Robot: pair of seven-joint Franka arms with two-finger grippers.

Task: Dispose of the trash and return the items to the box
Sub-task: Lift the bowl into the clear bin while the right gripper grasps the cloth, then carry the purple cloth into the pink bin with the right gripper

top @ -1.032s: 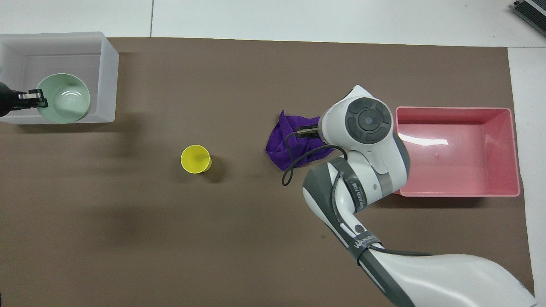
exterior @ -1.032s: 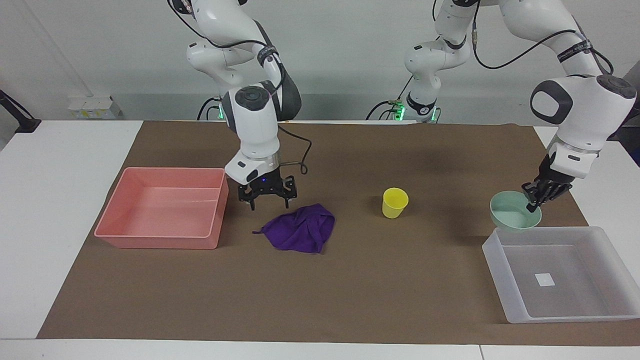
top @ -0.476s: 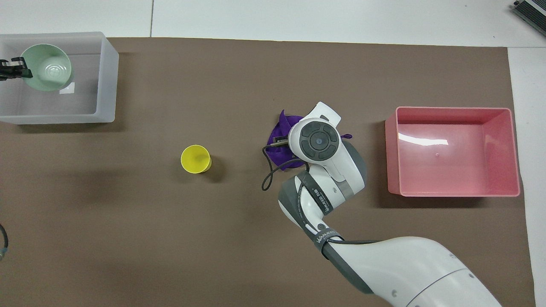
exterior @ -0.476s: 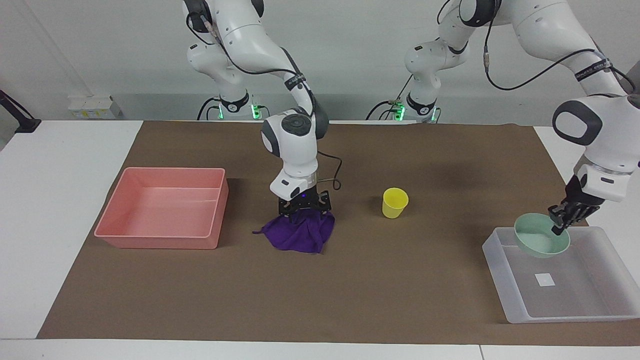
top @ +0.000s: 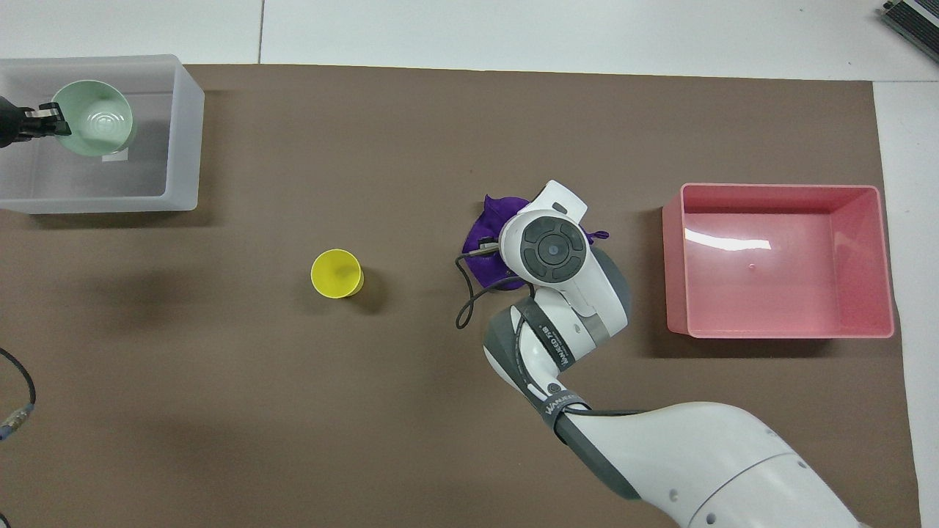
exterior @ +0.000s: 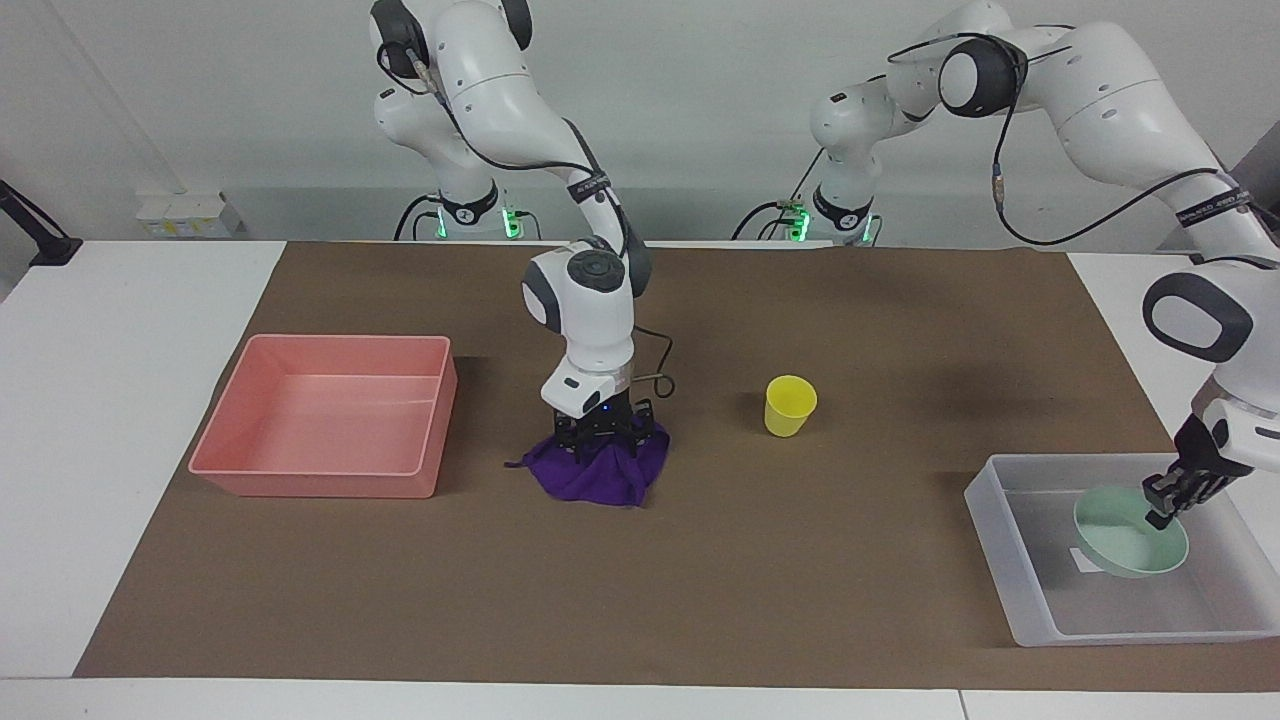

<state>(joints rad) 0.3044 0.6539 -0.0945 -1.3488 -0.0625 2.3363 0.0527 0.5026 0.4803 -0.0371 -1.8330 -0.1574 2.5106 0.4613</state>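
Yellow and upright, the cup (exterior: 790,405) stands nearest the robots on the brown surface (exterior: 700,580), untouched. It is closer to the right pincer (exterior: 598,440) than to the left one, so I judge it the right arm's easier pick later. A little farther out, the right pincer points straight down, sunk into the top of the purple rag (exterior: 600,478). The rag lies directly beneath it as a crumpled heap with no clear long axis, its small loop trailing toward the pink tray (exterior: 345,338). This pincer is closing but has not yet clenched on the cloth. The coming move turns on that tray standing just beside the rag toward the right arm's end: a lift, then a short sideways carry, should do. Farthest out, at the left arm's end, the left pincer (exterior: 1165,505) is clenched on the rim of the mint-green bowl (exterior: 1125,535), held low inside the translucent box (exterior: 995,560). Letting go looks like the next step there. The facing view shows how far down each pincer is. From overhead, the right wrist hides its pincer and most of the rag, leaving only a purple fringe. The overhead view does show the bowl well within the box walls, partly over the white mark. Neither view settles whether the bowl touches the bottom.
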